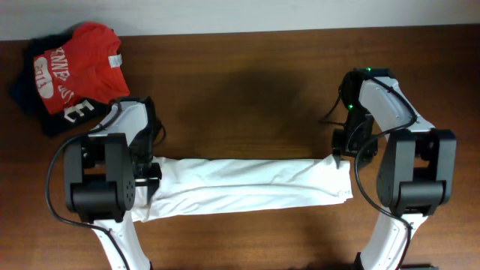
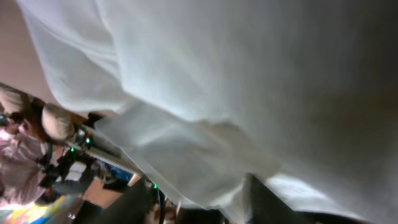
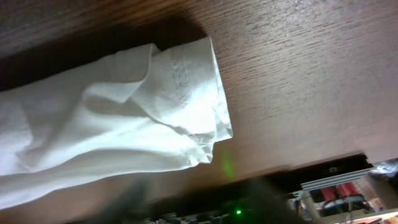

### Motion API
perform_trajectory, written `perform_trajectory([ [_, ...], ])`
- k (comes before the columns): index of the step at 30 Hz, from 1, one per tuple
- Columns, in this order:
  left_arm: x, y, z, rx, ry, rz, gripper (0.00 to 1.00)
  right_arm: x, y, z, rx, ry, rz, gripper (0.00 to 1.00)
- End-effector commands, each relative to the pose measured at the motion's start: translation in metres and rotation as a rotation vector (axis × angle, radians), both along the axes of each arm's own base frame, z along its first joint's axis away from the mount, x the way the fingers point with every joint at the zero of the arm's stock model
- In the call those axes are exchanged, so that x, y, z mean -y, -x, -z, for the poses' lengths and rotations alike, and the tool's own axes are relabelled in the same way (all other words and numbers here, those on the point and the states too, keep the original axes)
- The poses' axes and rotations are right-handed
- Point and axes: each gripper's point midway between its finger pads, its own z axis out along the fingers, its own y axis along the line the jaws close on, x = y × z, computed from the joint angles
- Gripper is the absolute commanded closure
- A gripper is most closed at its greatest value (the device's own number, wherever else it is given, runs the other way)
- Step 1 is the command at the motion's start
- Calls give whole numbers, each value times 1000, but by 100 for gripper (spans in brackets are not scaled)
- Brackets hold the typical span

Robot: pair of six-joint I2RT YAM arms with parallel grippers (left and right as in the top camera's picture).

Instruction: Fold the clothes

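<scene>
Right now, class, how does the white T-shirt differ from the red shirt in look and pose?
The white T-shirt lies stretched into a long flat band; the red shirt sits bunched in a heap. The white T-shirt shows no print here; the red shirt bears white lettering. Both are garments.

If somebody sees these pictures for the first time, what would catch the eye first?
First comes the white T-shirt, gathered into a long narrow band that spans the wooden table from the left arm to the right arm. Next comes the red shirt with white lettering in the table's far left corner, lying on top of dark garments.
</scene>
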Motion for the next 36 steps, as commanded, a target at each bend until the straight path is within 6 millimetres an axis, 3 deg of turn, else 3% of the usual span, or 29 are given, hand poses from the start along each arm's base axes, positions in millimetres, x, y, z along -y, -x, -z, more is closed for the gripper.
perform_trajectory([
  [1, 6, 12, -14, -52, 34, -17, 1, 5, -2, -11, 31, 16, 3, 9],
  [3, 5, -2, -24, -18, 29, -11, 1, 5, -16, -31, 73, 2, -26, 5],
  [5, 7, -28, -33, 92, 32, -5, 2, 4, -20, -33, 88, -14, -45, 1],
  [6, 10, -35, -33, 131, 36, 4, 10, 1, -22, -32, 100, -30, -44, 23],
  [7, 16, -43, -30, 177, 49, 12, 56, -19, -29, -31, 133, -143, -64, 90],
  [8, 38, -55, -21, 238, 126, 9, 100, -48, -31, -33, 156, -298, -144, 96],
  [10, 80, -68, -5, 294, 343, 135, 99, -73, -24, -25, 141, -321, -233, 96],
  [13, 86, -63, 14, 306, 372, 123, 100, -89, -16, 1, 138, -322, -276, 96],
  [16, 67, -53, 39, 309, 360, 60, 100, -84, -12, 40, 164, -309, -277, 96],
  [18, 53, -48, 51, 318, 351, 9, 98, -73, -6, 55, 165, -300, -251, 96],
  [20, 22, -37, 66, 328, 276, -83, 92, -45, 3, 64, 137, -254, -183, 96],
  [22, -5, -31, 67, 327, 190, -151, 92, -19, 3, 64, 131, -198, -97, 96],
  [25, -25, -41, 58, 374, 159, -225, 94, -4, -7, 54, 152, -191, -40, 96],
  [28, -34, -69, 3, 486, 143, -223, 95, -4, -25, 12, 159, -193, -40, 96],
  [30, -37, -80, -32, 574, 136, -213, 85, -4, -29, -16, 173, -192, -42, 95],
  [31, -37, -82, -44, 615, 132, -209, 65, -4, -27, -22, 184, -195, -41, 59],
  [32, -37, -83, -49, 632, 131, -207, 6, -4, -25, -21, 177, -195, -42, 28],
  [33, -37, -83, -50, 638, 130, -206, 1, -5, -24, -15, 176, -195, -41, 1],
  [36, -37, -83, -50, 638, 130, -206, 1, -6, -16, 6, 167, -205, -36, 1],
])
